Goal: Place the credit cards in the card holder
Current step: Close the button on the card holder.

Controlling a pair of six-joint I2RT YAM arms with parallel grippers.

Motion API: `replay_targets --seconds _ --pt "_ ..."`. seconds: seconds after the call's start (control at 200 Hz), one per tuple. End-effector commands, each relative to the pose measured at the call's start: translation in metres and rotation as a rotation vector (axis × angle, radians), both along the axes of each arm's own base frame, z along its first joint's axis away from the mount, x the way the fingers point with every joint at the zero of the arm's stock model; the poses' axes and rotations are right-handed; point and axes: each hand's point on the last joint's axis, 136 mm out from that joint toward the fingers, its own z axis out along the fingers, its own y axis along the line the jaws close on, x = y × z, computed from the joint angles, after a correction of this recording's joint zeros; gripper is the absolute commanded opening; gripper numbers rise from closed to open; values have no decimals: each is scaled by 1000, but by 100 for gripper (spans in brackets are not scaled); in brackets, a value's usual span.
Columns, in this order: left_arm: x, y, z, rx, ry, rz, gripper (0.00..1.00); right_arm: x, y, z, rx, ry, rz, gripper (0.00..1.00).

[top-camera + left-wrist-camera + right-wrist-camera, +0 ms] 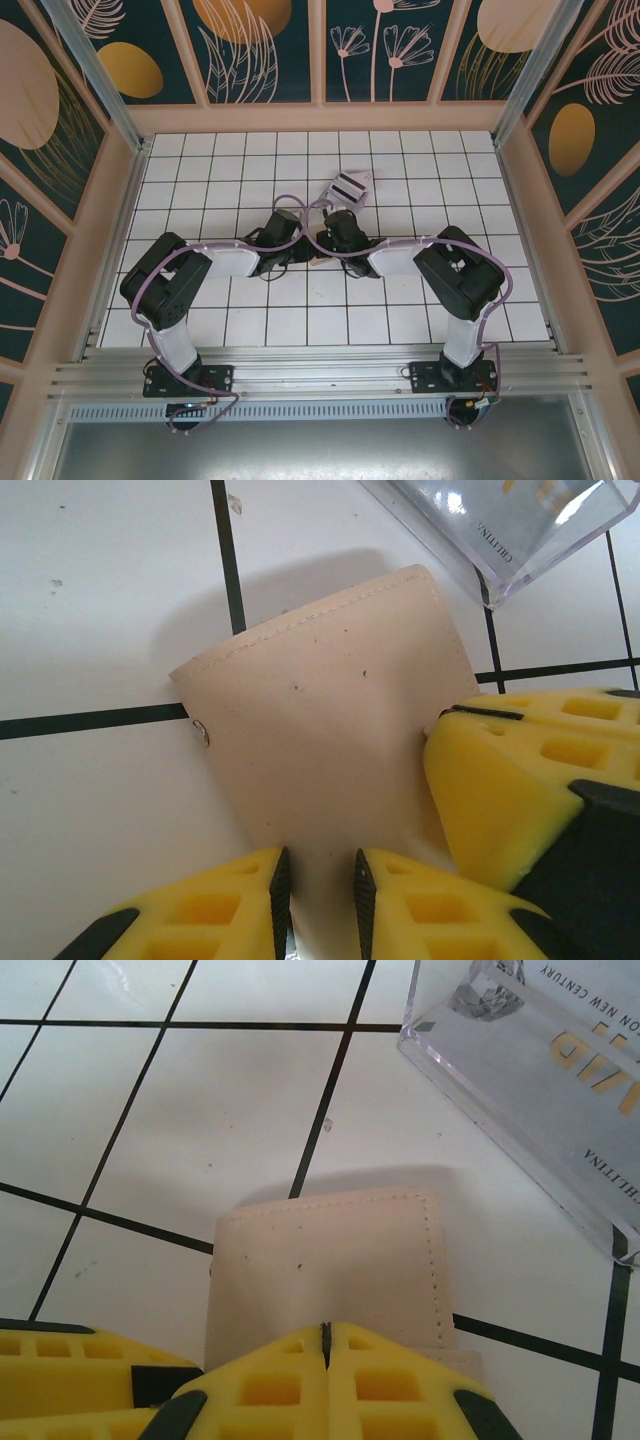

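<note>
The tan card holder [330, 710] lies on the white tiles, bulged up off the floor. My left gripper [318, 865] is shut on its near edge, with the fabric running between the two black pads. My right gripper [325, 1330] is shut tight, its jaws pinching the holder's [330, 1250] top layer at the near edge; a lower layer pokes out to the right. Both right fingers show beside the holder in the left wrist view. The credit cards [350, 185], whitish with dark stripes, sit beyond both grippers inside a clear case [540, 1080].
Both arms meet mid-table, the left gripper [298, 252] and right gripper [332, 248] almost touching. The clear case's corner [500, 530] lies just beyond the holder. Pink frame walls ring the tiled floor [200, 180].
</note>
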Motion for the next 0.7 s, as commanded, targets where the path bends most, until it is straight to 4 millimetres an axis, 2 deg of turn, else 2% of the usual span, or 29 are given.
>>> replay_targets --seconds 0.0,0.12,0.205,0.23,0.305,0.395,0.46,0.536,0.586,0.641,0.686,0.691 --pt "-1 -8 5 -12 -36 -19 28 -77 -48 -95 -249 347 47 2" --pt "9 -10 30 -11 -87 -18 37 -46 -31 -58 -192 271 44 9" --pt "17 -6 47 9 -130 -1 45 -26 -20 -24 -150 208 48 22" --pt "19 -6 64 -1 -166 6 47 -20 -17 -15 -139 190 48 26" --pt "26 2 86 14 -217 33 51 -7 -12 14 -96 149 56 34" --pt "31 16 109 24 -270 76 54 7 -15 47 -55 95 51 39" --pt "33 31 124 26 -305 117 56 16 -24 73 -27 52 32 42" --pt "34 57 137 42 -339 186 58 24 -45 100 -4 -6 -9 48" --pt "34 79 143 53 -363 245 59 29 -63 117 -3 -53 -42 51" --pt "34 107 149 65 -389 323 62 35 -93 133 -39 -130 -125 55" --pt "32 133 153 82 -419 407 69 36 -111 144 -63 -188 -172 59" --pt "32 136 153 85 -421 416 69 39 -118 146 -65 -197 -195 59"
